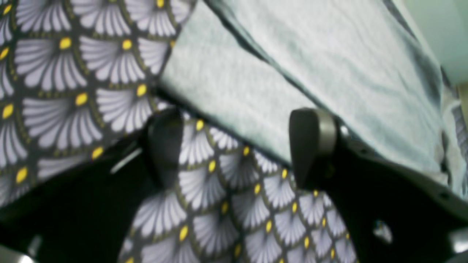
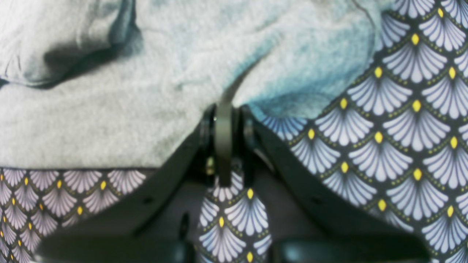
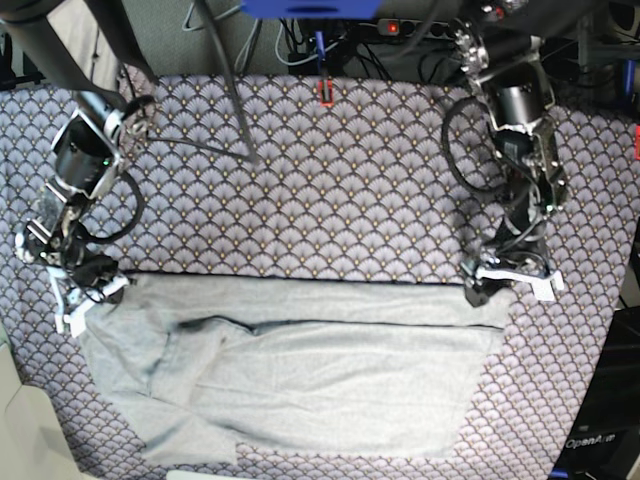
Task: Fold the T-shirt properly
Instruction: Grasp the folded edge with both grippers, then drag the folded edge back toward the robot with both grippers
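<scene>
- Nearest you in the base view, the T-shirt [image 3: 300,375] lies spread across the lower half of the patterned cloth [image 3: 330,200], its bottom edge running almost to the front of the table.
- A long crease crosses the shirt from left to right, and the fabric on the left side is bunched and wrinkled.
- Your right gripper [image 2: 223,109] sits at the shirt's upper left corner in the base view, and its jaws are pressed together on a pinch of the grey fabric there, which rises into a small ridge.
- In the right wrist view you see the shirt filling the upper left, with a deep fold shadow at the top left corner.
- Your left gripper [image 1: 241,146] rests at the shirt's upper right corner in the base view, with its fingers [image 1: 310,142] spread wide apart.
- In the left wrist view one finger stands over the shirt's edge and the other over the bare cloth; you cannot tell whether either touches the fabric.
- Beyond the shirt, the cloth stretches bare to the far edge, where cables [image 3: 230,90] trail down.
</scene>
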You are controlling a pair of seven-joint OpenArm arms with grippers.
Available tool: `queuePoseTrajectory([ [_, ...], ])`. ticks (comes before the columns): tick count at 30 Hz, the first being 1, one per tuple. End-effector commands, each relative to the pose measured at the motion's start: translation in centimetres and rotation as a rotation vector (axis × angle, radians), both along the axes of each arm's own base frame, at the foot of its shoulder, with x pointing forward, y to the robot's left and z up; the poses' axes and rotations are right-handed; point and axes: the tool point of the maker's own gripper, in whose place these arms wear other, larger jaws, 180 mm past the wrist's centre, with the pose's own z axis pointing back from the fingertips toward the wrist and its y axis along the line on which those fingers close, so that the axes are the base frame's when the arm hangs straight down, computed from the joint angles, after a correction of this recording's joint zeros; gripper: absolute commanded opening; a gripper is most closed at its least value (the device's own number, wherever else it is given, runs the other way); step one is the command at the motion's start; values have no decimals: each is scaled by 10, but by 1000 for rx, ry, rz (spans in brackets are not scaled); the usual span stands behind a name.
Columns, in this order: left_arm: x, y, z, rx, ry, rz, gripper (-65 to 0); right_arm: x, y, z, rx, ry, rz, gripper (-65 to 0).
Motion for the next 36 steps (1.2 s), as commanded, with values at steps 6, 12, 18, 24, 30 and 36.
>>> queuePoseTrajectory([
  [6, 22, 3, 13, -21, -49, 21, -200, 13, -9, 21, -17, -60, -5, -635],
  [12, 19, 18, -1, -95, -22, 105, -201, 10, -12, 19, -22, -52, -8, -635],
  [18, 17, 19, -3, -106, -18, 115, -315, 9, -15, 18, -26, -54, -11, -635],
  [24, 17, 19, -4, -107, -13, 113, -644, 9, -15, 18, -26, -54, -11, -635],
  [30, 16, 17, -2, -146, -25, 120, -650, 3, -16, 12, -28, -41, -12, -635],
  [36, 11, 18, 17, -232, -70, 115, -650, 3, -15, 11, -26, -37, -11, -637],
])
